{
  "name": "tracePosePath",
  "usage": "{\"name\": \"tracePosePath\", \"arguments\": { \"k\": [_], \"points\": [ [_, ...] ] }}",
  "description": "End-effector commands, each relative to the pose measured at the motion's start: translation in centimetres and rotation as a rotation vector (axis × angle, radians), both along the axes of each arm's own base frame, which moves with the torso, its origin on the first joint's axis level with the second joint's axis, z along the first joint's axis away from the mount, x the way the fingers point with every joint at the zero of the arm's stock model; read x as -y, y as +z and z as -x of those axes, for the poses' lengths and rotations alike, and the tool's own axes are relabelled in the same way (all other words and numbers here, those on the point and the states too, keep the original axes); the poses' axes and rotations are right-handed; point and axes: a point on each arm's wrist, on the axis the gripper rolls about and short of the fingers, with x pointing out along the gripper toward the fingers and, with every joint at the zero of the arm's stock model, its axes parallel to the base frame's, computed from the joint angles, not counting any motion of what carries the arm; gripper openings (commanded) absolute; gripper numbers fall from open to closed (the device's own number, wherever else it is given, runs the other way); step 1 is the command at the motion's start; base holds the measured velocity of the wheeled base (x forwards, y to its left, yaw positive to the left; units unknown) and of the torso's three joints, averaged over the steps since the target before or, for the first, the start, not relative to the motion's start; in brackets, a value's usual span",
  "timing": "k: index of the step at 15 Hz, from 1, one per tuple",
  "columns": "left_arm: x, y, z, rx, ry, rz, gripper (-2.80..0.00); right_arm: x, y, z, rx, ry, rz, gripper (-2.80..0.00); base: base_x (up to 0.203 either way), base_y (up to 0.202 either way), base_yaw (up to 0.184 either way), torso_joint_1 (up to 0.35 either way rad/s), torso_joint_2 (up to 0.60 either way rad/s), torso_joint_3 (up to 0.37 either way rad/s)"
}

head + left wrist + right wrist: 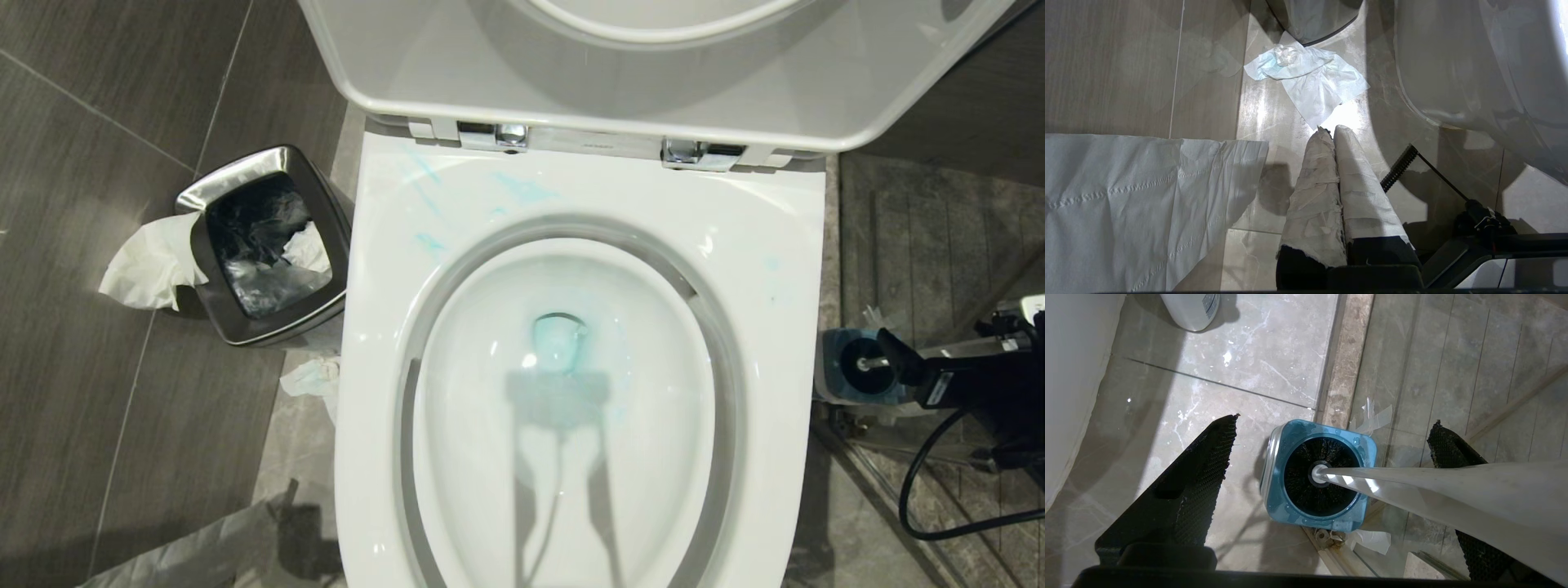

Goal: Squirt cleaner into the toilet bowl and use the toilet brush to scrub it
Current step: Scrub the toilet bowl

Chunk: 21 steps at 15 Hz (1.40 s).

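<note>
The right gripper has two black wedge-shaped fingers with knurled, dotted pads on a black body trailing a looping black cable, while the left gripper has tapered fingers wrapped in whitish, fraying tape

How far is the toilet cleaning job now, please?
Done: cleaner is smeared on the toilet bowl and tints its water blue. In hand: the right hand is open around the toilet brush, which stands in its holder. Left: only drawing the right hand away. The left hand is shut near the floor.
</note>
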Motion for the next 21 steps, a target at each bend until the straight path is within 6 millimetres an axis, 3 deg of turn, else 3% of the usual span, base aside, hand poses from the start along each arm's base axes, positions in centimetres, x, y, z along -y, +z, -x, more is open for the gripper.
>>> {"name": "tracePosePath", "arguments": {
  "k": [1, 13, 14, 21],
  "points": [
    [0.0, 0.0, 0.0, -0.003, 0.000, 0.000, -2.80, 0.0, 0.3, 0.2, 0.018, 0.001, 0.004, 0.00, 0.000, 0.000, 0.000, 0.000, 0.00, 0.000],
    [0.0, 0.0, 0.0, -0.003, 0.000, 0.000, -2.80, -0.3, -0.6, 1.2, -0.032, 0.005, -0.004, 0.00, 0.000, 0.000, 0.000, 0.000, 0.00, 0.000],
    [0.0, 0.0, 0.0, -0.003, 0.000, 0.000, -2.80, -0.3, -0.6, 1.2, -0.031, 0.005, -0.001, -2.80, 0.000, 0.000, 0.000, 0.000, 0.00, 0.000],
    [0.0, 0.0, 0.0, -0.003, 0.000, 0.000, -2.80, -0.1, -0.2, 0.9, -0.012, 0.001, 0.015, -2.80, 0.000, 0.000, 0.000, 0.000, 0.00, 0.000]
  ]
}}
